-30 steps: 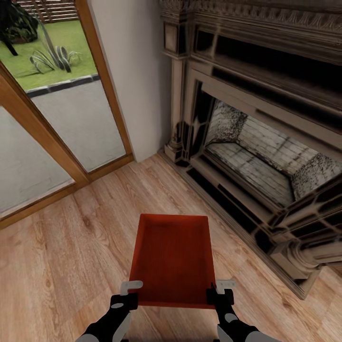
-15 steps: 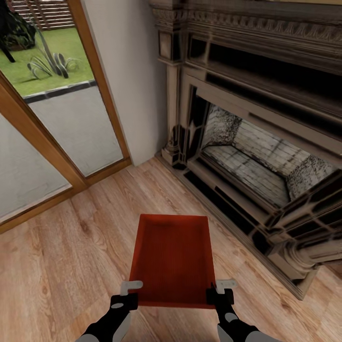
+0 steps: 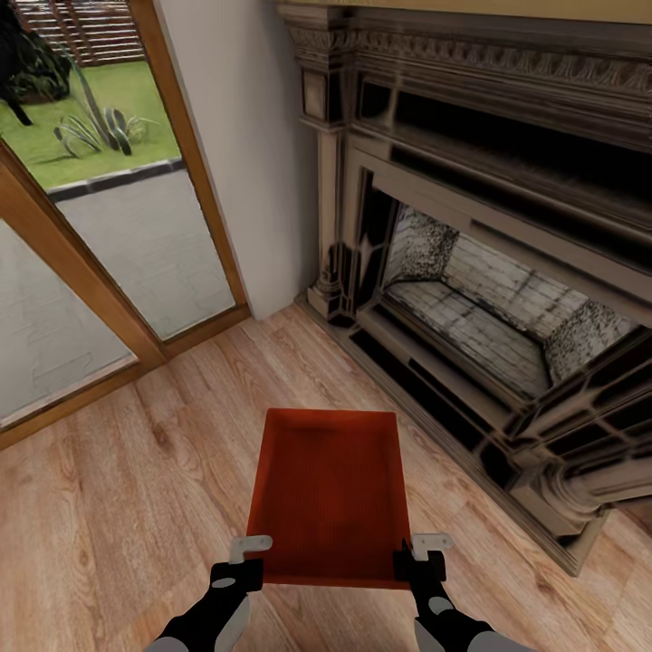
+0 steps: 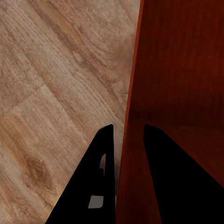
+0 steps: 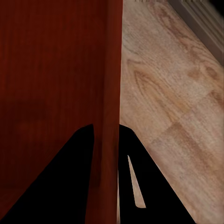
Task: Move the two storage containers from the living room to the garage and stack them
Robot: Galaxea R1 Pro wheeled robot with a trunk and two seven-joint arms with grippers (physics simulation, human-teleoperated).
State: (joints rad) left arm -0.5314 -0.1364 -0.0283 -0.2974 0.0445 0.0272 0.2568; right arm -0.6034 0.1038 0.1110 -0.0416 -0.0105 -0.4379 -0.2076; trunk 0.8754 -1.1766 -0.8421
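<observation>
I hold one orange-red open-top storage container (image 3: 328,493) in front of me, over the living room's light wood-plank floor (image 3: 109,507). My left gripper (image 3: 246,557) is shut on its left wall at the near corner, and my right gripper (image 3: 426,554) is shut on its right wall. In the left wrist view the gripper (image 4: 126,140) has one dark finger on each side of the container's wall (image 4: 135,93). The right wrist view shows the right gripper (image 5: 105,135) astride the container's other wall (image 5: 109,70). The container is empty. The second container and the garage are out of view.
A dark carved fireplace (image 3: 489,272) with a brick-lined hearth runs along the right, close to the container. A wood-framed glass door (image 3: 109,235) stands at the left, with lawn and plants behind it. A white wall section (image 3: 244,136) separates them.
The whole picture has shifted slightly left, so the camera has moved. The container and both grippers keep the same place in the view, the grip unchanged.
</observation>
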